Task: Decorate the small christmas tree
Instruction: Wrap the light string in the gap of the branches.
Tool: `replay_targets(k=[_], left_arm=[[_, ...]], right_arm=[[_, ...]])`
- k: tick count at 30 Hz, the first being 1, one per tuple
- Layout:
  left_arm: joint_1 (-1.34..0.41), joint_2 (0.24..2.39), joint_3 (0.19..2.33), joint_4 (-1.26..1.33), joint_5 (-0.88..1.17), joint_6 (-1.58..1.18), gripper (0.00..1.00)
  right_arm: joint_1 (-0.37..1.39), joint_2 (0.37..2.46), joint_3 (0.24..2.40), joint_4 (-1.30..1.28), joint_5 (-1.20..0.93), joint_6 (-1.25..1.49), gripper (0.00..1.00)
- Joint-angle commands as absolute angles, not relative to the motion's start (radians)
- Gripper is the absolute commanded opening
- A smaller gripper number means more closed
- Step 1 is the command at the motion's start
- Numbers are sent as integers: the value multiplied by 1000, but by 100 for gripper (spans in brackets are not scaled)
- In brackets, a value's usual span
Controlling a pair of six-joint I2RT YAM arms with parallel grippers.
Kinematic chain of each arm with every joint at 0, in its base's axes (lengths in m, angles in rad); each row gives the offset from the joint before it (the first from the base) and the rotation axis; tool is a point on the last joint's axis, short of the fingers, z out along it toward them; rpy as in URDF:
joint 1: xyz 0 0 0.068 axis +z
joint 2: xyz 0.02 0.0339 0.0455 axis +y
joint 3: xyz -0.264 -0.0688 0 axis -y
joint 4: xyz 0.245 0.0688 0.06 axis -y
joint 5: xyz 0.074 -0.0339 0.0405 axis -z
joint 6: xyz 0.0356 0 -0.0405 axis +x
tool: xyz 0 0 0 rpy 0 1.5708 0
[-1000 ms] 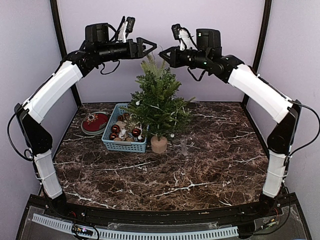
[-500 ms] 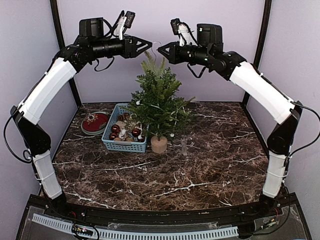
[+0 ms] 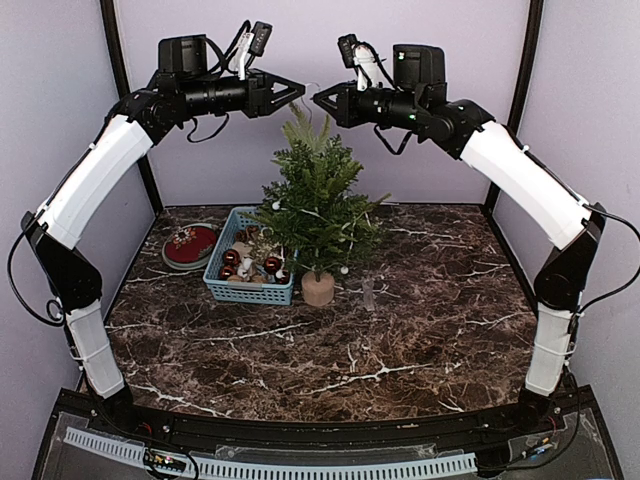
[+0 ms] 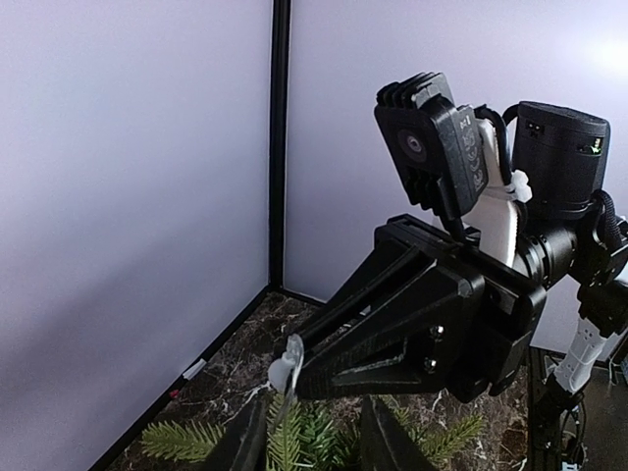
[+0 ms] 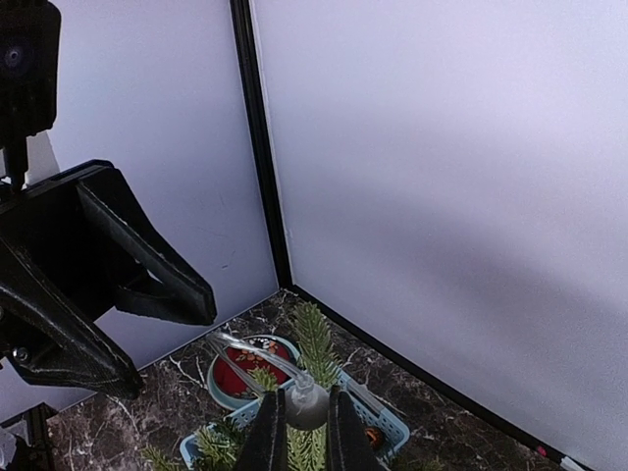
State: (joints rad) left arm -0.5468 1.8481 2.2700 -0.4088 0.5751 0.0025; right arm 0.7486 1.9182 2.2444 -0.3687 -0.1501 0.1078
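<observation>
Ornament [image 5: 306, 404], clear, pinched by right gripper [image 3: 318, 98] above small christmas tree [image 3: 315, 210].

A desk [image 3: 400, 340] with a dark brown, white-veined marble top fills the booth. Behind the desk rises a plain pale lilac back wall [image 3: 330, 40], and matching side walls [image 3: 50, 100] close its left and right edges. Black posts [image 3: 531, 30] stand at the desk's rear corners. A white slotted strip [image 3: 300, 466] runs along its near edge. The light is soft and even.
</observation>
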Motion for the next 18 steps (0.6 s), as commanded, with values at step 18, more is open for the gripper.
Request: replay_targets(k=[18], left_arm=[[-554, 1878, 2316, -409, 607, 7, 6]], right_arm=[[770, 1922, 2279, -370, -155, 78, 0]])
